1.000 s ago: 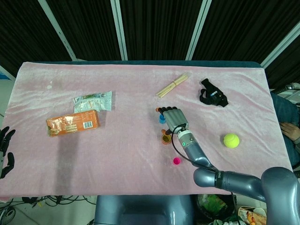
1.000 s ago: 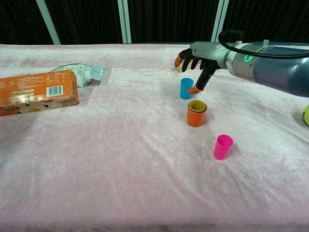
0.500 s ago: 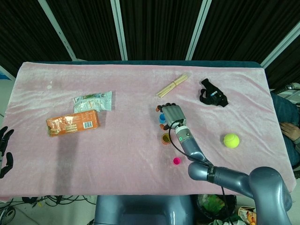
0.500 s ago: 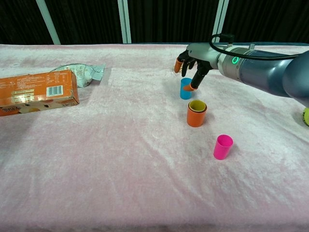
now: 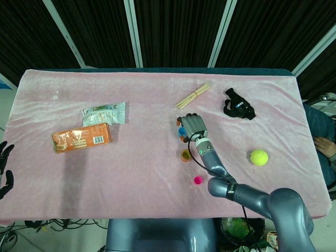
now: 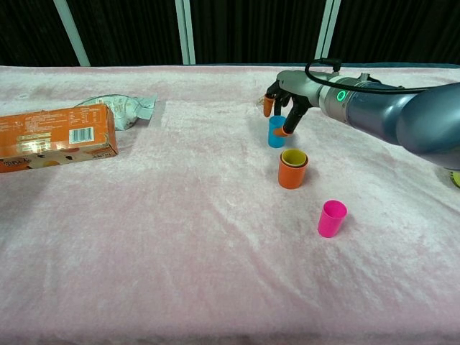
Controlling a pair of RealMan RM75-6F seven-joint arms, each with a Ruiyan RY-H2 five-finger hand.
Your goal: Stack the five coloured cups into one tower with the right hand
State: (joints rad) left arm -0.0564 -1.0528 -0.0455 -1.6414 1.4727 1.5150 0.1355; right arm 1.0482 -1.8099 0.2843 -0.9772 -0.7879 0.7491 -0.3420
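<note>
While my right hand (image 6: 287, 97) hangs over the blue cup (image 6: 277, 131), its fingers (image 6: 268, 105) are spread and curled down around the rim, one orange tip touching the cup's right side; I cannot tell whether that amounts to a grip. Blue cup stands upright on the pink cloth (image 6: 180, 237), right of centre. Just near of it sits the orange cup (image 6: 292, 172) with a yellow-green cup (image 6: 293, 157) nested inside; only these show in that stack. Pink cup (image 6: 331, 218) stands alone, nearer still and slightly right, apart from the others.

Bare cloth lies left of and nearer than the cups. Orange box (image 5: 82, 138) and foil packet (image 5: 104, 113) lie well left. Stick bundle (image 5: 193, 95) and black strap (image 5: 239, 107) lie toward the far edge; tennis ball (image 5: 259, 157) sits to the right. Left hand (image 5: 5, 168) shows at the left frame edge, off the table, fingers apart, holding nothing.
</note>
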